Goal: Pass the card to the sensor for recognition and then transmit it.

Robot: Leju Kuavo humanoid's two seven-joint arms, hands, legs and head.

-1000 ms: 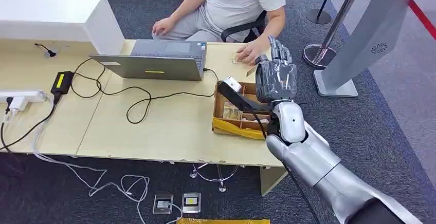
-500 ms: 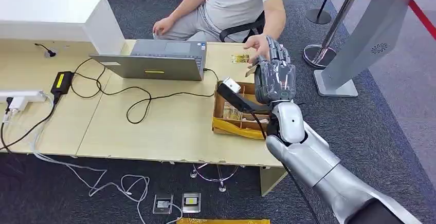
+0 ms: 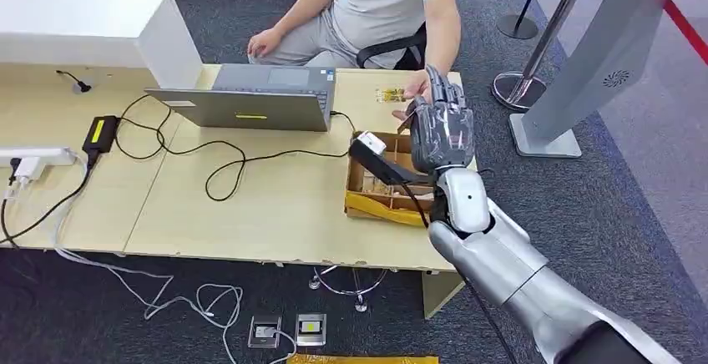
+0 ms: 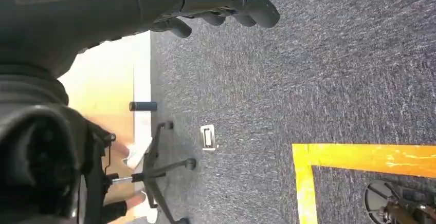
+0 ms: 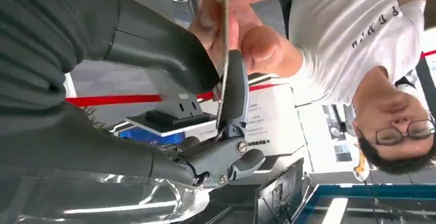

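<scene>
My right hand (image 3: pixel 442 130) is raised over the far right of the table, and its thumb and a finger pinch a thin card (image 5: pixel 224 29), seen edge-on in the right wrist view. A seated person's hand (image 3: pixel 415 93) reaches in and also grips this card (image 3: pixel 407 116) from the far side. Just left of my hand the black sensor (image 3: pixel 371 147) with a white top sticks out from my right arm over a cardboard box (image 3: pixel 367 189). My left hand (image 4: pixel 221 3) hangs over the carpet with its fingers loosely apart, holding nothing.
A grey laptop (image 3: pixel 250 101) with trailing cables sits left of the box. A second card (image 3: pixel 389 95) lies on the table (image 3: pixel 275 214) by the person. A power strip (image 3: pixel 33 159) and an adapter (image 3: pixel 102 133) lie far left. A stanchion base (image 3: pixel 518 88) and a grey kiosk (image 3: pixel 584 72) stand to the right.
The person's hand has lifted off the table and taken hold of the card I hold. My right hand has shifted slightly left and down.
</scene>
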